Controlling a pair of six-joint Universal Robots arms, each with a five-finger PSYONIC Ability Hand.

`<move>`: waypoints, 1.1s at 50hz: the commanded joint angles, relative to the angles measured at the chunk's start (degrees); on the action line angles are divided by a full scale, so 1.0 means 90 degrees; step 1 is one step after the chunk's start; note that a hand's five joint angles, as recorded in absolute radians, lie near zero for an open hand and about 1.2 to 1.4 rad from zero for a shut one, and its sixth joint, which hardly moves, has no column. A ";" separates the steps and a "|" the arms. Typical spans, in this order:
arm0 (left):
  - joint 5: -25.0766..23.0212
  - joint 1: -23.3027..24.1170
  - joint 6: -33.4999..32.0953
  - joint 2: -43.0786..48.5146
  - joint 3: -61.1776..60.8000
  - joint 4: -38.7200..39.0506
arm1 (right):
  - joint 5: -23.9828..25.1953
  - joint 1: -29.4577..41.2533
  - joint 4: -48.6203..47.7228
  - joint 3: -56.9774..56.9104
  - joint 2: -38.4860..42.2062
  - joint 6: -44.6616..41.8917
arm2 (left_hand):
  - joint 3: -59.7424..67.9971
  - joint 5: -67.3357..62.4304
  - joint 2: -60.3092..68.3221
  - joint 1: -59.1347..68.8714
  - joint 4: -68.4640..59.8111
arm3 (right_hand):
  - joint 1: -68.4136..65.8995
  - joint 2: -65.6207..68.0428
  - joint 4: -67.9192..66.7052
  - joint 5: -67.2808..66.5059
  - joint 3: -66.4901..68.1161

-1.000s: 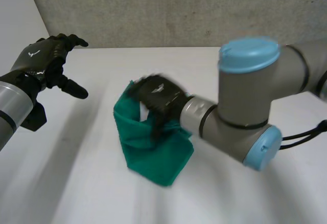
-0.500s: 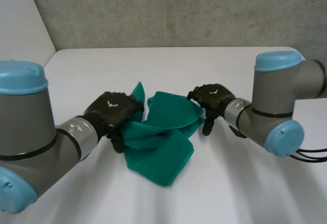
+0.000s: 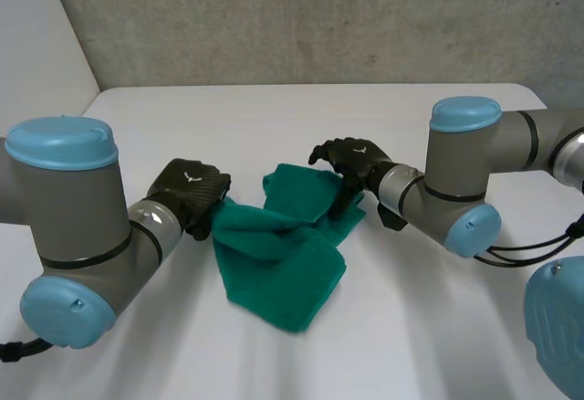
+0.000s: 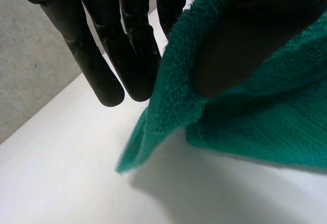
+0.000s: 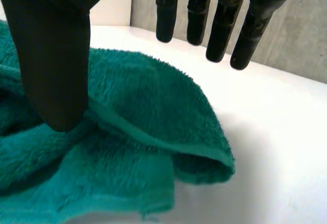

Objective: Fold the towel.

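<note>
The green towel [image 3: 278, 272] lies bunched on the desk [image 3: 438, 345]; left hand [image 3: 193, 194] pinches its left edge, probably to draw it flat, while right hand [image 3: 351, 156], fingers spread loose, thumbs the opposite fold down

White table [image 3: 411, 345] with a smooth top and rounded far corners, carrying a green towel [image 3: 278, 268] near its middle. The towel lies crumpled and partly doubled over itself: its near corner rests flat on the surface, its far part is bunched into raised folds, and one side edge stands lifted off the table.
</note>
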State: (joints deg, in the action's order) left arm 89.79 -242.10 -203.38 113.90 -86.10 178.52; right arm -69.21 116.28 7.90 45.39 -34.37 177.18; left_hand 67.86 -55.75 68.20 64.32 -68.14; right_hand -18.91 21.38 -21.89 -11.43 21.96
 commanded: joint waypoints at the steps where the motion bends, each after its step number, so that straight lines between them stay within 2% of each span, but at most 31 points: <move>1: -0.0015 -0.0082 0.0039 -0.0009 -0.0004 0.0154 | -0.0054 0.0019 0.0011 -0.0609 0.0488 0.0069 | 0.1349 -0.1584 0.1312 0.1742 -0.1318 | -0.2751 0.2477 -0.2421 -0.2471 0.2412; 2: -0.0015 -0.0092 0.0039 -0.0019 -0.0004 0.0174 | -0.0054 0.0019 0.0011 -0.0677 0.0547 0.0069 | 0.1349 -0.1584 0.1312 0.1742 -0.1318 | -0.3386 0.3112 -0.3056 -0.3106 0.3048; 3: -0.0015 -0.0102 0.0039 -0.0028 -0.0004 0.0184 | -0.0064 0.0038 0.0021 -0.0832 0.0693 0.0069 | 0.1349 -0.1584 0.1312 0.1742 -0.1318 | -0.4854 0.4580 -0.4524 -0.4574 0.4516; 5: -0.0015 -0.0131 0.0059 -0.0058 0.0035 0.0203 | -0.0093 0.0058 0.0050 -0.1019 0.0820 0.0069 | 0.1349 -0.1584 0.1312 0.1742 -0.1318 | -0.6561 0.6286 -0.6230 -0.6281 0.6222; 6: -0.0015 -0.0141 0.0059 -0.0058 0.0064 0.0223 | -0.0122 0.0068 0.0060 -0.1116 0.0869 0.0059 | 0.1349 -0.1584 0.1312 0.1742 -0.1318 | -0.6785 0.6511 -0.6455 -0.6505 0.6447; 10: 0.0004 -0.0277 0.0069 -0.0126 0.0220 0.0534 | -0.0249 0.0048 0.0216 -0.1634 0.0948 0.0059 | 0.1349 -0.1584 0.1312 0.1742 -0.1318 | -0.6788 0.6513 -0.6457 -0.6508 0.6449; 14: 0.0034 -0.0346 0.0059 -0.0224 0.0698 0.1139 | -0.0688 -0.0030 0.0285 -0.2239 0.0705 0.0030 | 0.1349 -0.1584 0.1312 0.1742 -0.1318 | -0.6788 0.6513 -0.6457 -0.6508 0.6449; 18: 0.0053 -0.0356 0.0039 -0.0341 0.1547 0.1803 | -0.1167 -0.0098 0.0119 -0.2747 -0.0105 -0.0048 | 0.1349 -0.1584 0.1312 0.1742 -0.1318 | -0.6788 0.6513 -0.6457 -0.6508 0.6449; 21: 0.0053 -0.0356 0.0030 -0.0390 0.2055 0.2233 | -0.1421 -0.0196 -0.0670 -0.2758 -0.0837 -0.0048 | 0.1349 -0.1584 0.1312 0.1742 -0.1318 | -0.6788 0.6513 -0.6457 -0.6508 0.6449; 23: 0.0150 -0.0336 0.0020 -0.0584 0.2485 0.2924 | -0.1461 -0.0235 -0.1168 -0.2593 -0.1237 -0.0019 | 0.1349 -0.1584 0.1312 0.1742 -0.1318 | -0.6788 0.6513 -0.6457 -0.6508 0.6449; 26: 0.0336 -0.0336 0.0020 -0.0867 0.2535 0.3444 | -0.1354 -0.0274 -0.2115 -0.1785 -0.2319 -0.0029 | 0.1349 -0.1584 0.1312 0.1742 -0.1318 | -0.6788 0.6513 -0.6457 -0.6508 0.6449; 28: 0.0443 -0.0258 0.0020 -0.1141 0.2448 0.3718 | -0.1324 -0.0274 -0.2205 -0.1598 -0.2527 -0.0038 | 0.1349 -0.1584 0.1312 0.1742 -0.1318 | -0.6788 0.6513 -0.6457 -0.6508 0.6449; 30: 0.0453 -0.0219 0.0020 -0.1239 0.2253 0.3700 | -0.1110 -0.0274 -0.2255 -0.0838 -0.3112 -0.0039 | 0.1349 -0.1584 0.1312 0.1742 -0.1318 | -0.6788 0.6513 -0.6457 -0.6508 0.6449; 35: 0.0483 -0.0238 0.0030 -0.1522 0.1074 0.3417 | -0.0826 -0.0264 -0.2040 0.0404 -0.3505 -0.0214 | 0.1349 -0.1584 0.1312 0.1742 -0.1318 | -0.6788 0.6513 -0.6457 -0.6508 0.6449; 38: 0.0483 -0.0258 0.0030 -0.1649 0.0418 0.3202 | -0.0768 -0.0245 -0.1593 0.1174 -0.3768 -0.0671 | 0.1349 -0.1584 0.1312 0.1742 -0.1318 | -0.6788 0.6513 -0.6457 -0.6508 0.6449; 41: 0.0473 -0.0287 0.0030 -0.1698 -0.0004 0.3074 | -0.0748 -0.0225 -0.1241 0.1702 -0.3818 -0.1090 | 0.1349 -0.1584 0.1312 0.1742 -0.1318 | -0.6788 0.6513 -0.6457 -0.6508 0.6449; 42: 0.0425 -0.0336 0.0049 -0.1669 -0.0855 0.2997 | -0.0738 -0.0215 -0.1133 0.1869 -0.3798 -0.1229 | 0.1349 -0.1584 0.1312 0.1742 -0.1318 | -0.6788 0.6513 -0.6457 -0.6508 0.6449; 46: 0.0405 -0.0404 0.0039 -0.1514 -0.1720 0.3035 | -0.0757 -0.0176 -0.0761 0.2680 -0.3389 -0.1893 | 0.1349 -0.1584 0.1312 0.1742 -0.1318 | -0.6788 0.6513 -0.6457 -0.6508 0.6449; 50: 0.0405 -0.0395 0.0069 -0.0803 -0.2025 0.3035 | -0.0826 -0.0244 -0.0721 0.2984 -0.2628 -0.2109 | 0.1349 -0.1584 0.1312 0.1742 -0.1318 | -0.6788 0.6513 -0.6457 -0.6508 0.6449; 55: 0.0414 -0.0326 0.0069 -0.0380 -0.2074 0.2977 | -0.0836 -0.0255 -0.0712 0.3101 -0.1983 -0.2060 | 0.1349 -0.1584 0.1312 0.1742 -0.1318 | -0.6788 0.6513 -0.6457 -0.6508 0.6449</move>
State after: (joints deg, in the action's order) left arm 93.45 -245.59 -202.89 104.07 -103.53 205.57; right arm -76.34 114.36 1.51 71.59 -60.40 158.87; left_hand 68.29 -55.75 68.57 64.32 -68.49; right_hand -55.37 67.27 -68.15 -56.27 67.67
